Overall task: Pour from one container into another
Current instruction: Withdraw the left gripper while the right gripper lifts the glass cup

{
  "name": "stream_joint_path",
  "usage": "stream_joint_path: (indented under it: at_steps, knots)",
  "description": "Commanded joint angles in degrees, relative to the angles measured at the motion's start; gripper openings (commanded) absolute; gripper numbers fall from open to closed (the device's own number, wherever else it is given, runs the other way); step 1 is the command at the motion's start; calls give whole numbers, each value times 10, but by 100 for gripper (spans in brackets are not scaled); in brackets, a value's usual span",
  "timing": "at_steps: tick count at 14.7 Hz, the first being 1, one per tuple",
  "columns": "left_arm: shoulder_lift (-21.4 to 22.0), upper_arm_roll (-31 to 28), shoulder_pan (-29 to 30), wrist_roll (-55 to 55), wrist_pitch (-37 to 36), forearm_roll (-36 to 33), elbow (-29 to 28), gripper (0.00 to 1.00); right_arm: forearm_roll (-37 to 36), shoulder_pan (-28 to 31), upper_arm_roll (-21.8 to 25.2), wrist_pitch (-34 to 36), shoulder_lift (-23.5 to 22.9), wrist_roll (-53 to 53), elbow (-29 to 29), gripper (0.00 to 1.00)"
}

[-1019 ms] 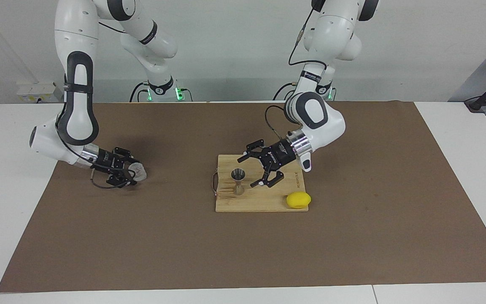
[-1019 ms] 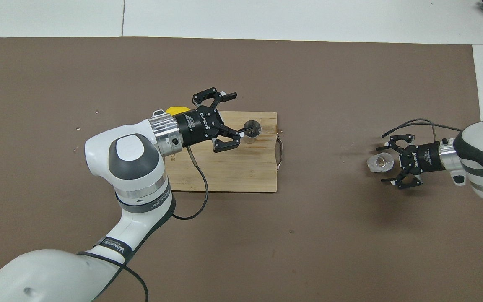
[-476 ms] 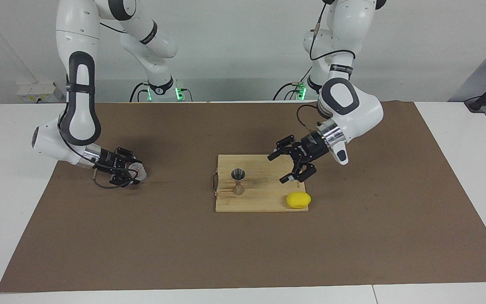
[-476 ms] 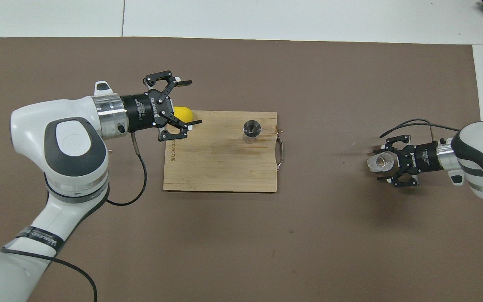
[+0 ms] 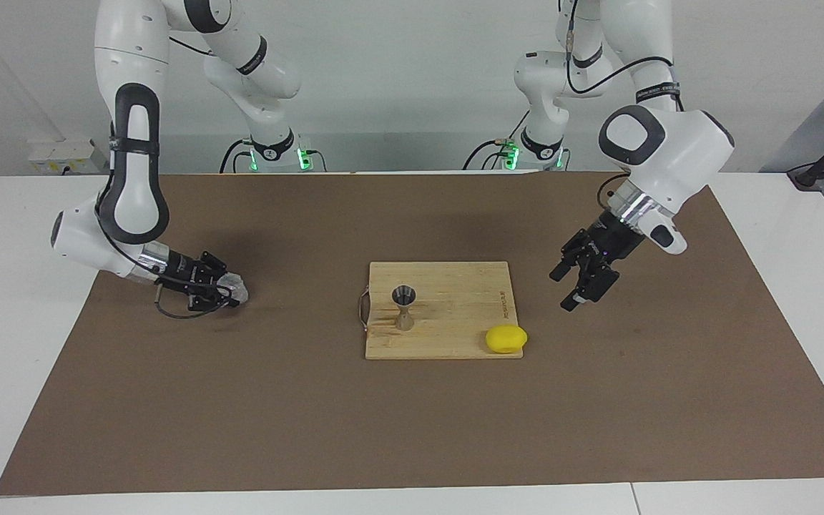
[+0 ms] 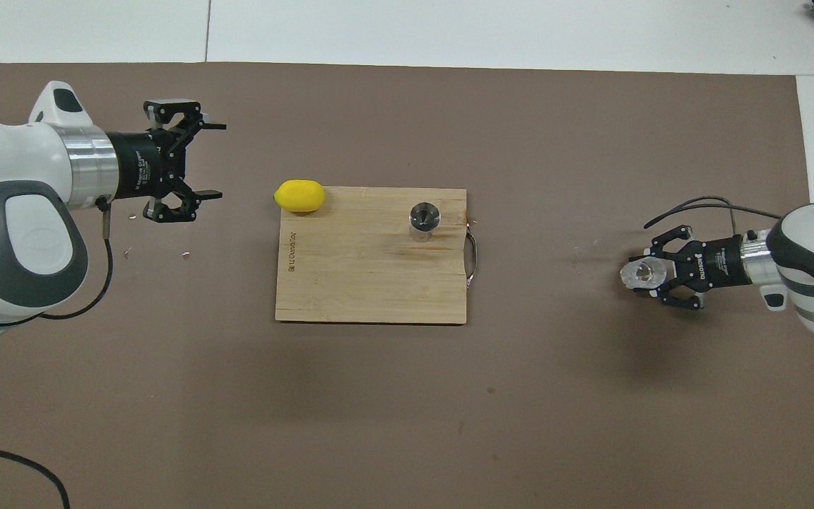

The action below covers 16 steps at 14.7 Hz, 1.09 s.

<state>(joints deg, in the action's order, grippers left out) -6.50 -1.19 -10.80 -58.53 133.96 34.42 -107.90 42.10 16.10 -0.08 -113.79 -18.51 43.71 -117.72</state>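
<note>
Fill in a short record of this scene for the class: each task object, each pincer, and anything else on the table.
glass cup: on the brown mat, toward the right arm's end, in the right pincer
jigger: upright on the cutting board
lemon: at the board's corner toward the left arm's end
right pincer: shut on the glass cup, low at the mat
left pincer: open, empty, over the mat off the board

1. I see white arm shells with dark grey oval joint panels
2. Silver wrist rings lead into black linkage grippers
3. Black cables loop along both arms
4. Green lights glow at both bases
</note>
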Motion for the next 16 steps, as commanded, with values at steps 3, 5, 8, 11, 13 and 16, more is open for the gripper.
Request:
stream_joint_path:
  at_steps: [3, 5, 8, 11, 13, 16]
  knots:
    - [35, -3, 44, -2, -14, -243, 17, 100, 19, -36, -5, -26, 41, 61, -1, 0]
    - [40, -2, 53, 6, -43, -293, 35, 100, 18, -62, -5, -35, 50, 113, 9, 0]
    - [47, 1, 54, 122, -147, -300, 73, 100, 18, -111, -6, -70, 58, 182, 22, 0]
    - [48, -2, 54, 346, -255, -300, 115, 100, 18, -169, -6, -135, 52, 264, 40, 0]
    - [54, -3, 60, 444, -290, -301, 118, 100, 16, -210, -6, -169, 45, 331, 58, 0]
    - [61, -2, 69, 529, -372, -313, 133, 100, 7, -261, -4, -202, 28, 430, 95, 0]
